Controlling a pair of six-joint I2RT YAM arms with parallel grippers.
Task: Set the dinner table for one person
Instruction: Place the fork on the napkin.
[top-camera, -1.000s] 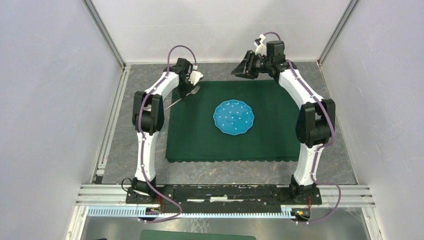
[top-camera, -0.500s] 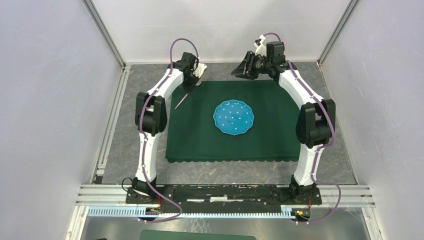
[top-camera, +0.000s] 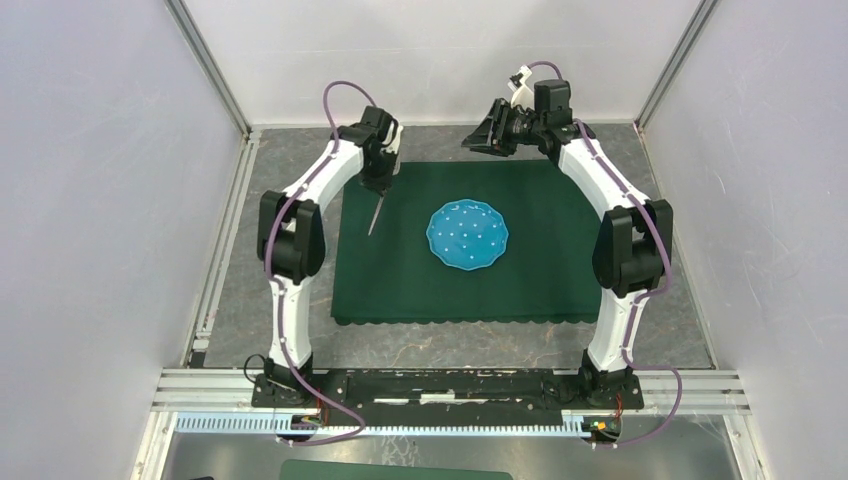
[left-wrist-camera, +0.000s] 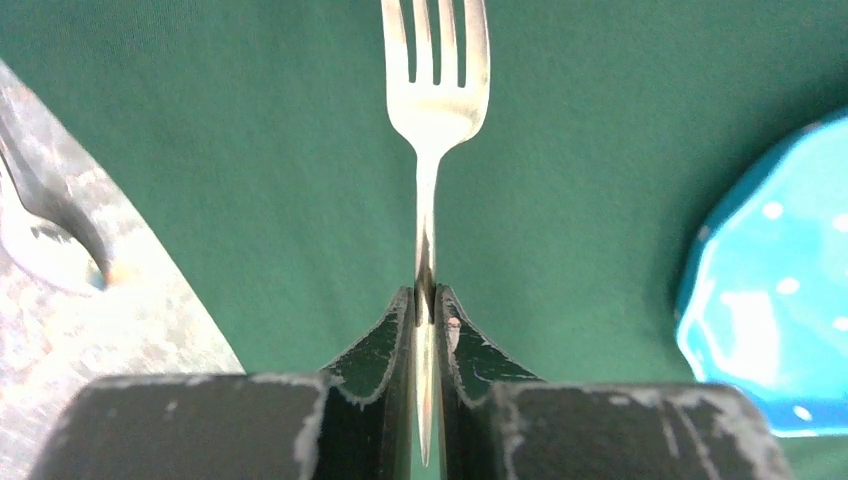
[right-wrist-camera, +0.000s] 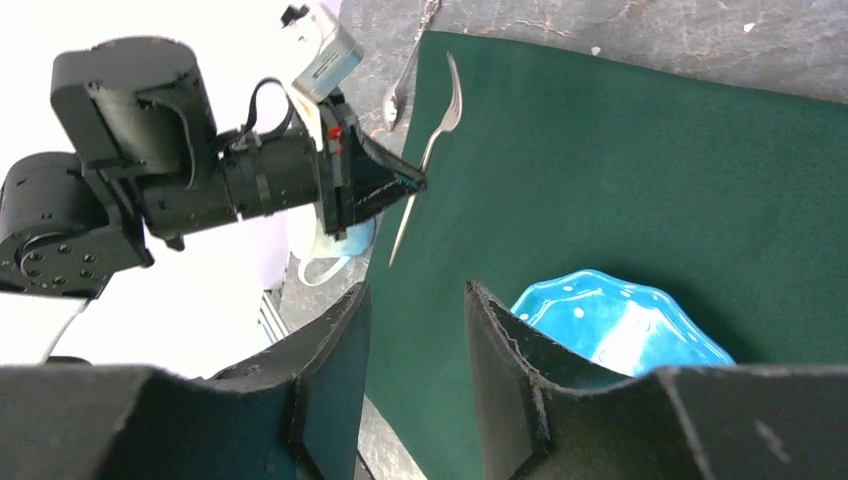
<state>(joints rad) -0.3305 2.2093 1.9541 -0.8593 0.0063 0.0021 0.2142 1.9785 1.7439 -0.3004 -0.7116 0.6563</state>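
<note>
My left gripper (top-camera: 380, 184) is shut on the handle of a silver fork (top-camera: 375, 213), over the left part of a dark green cloth (top-camera: 420, 280) that lies on the dinner table (top-camera: 250, 280). In the left wrist view the fork (left-wrist-camera: 432, 110) runs straight out from the gripper (left-wrist-camera: 426, 300), tines away from it, above the cloth (left-wrist-camera: 250, 150). A blue dotted plate (top-camera: 467, 235) sits mid-cloth, to the fork's right. My right gripper (top-camera: 480, 140) hangs open over the cloth's far edge. From its wrist, the gripper (right-wrist-camera: 416, 292) holds nothing.
A spoon (left-wrist-camera: 40, 230) lies on the grey table (left-wrist-camera: 90, 330) just off the cloth's left edge. It shows again as a spoon (right-wrist-camera: 405, 75) in the right wrist view. A pale cup-like thing (right-wrist-camera: 325, 255) is half hidden behind the left gripper. White walls close in on three sides.
The left wrist has turned and shifted right. The fork has swung from pointing out left over the cloth's edge to pointing toward the near side, over the cloth. The right arm has stayed still.
</note>
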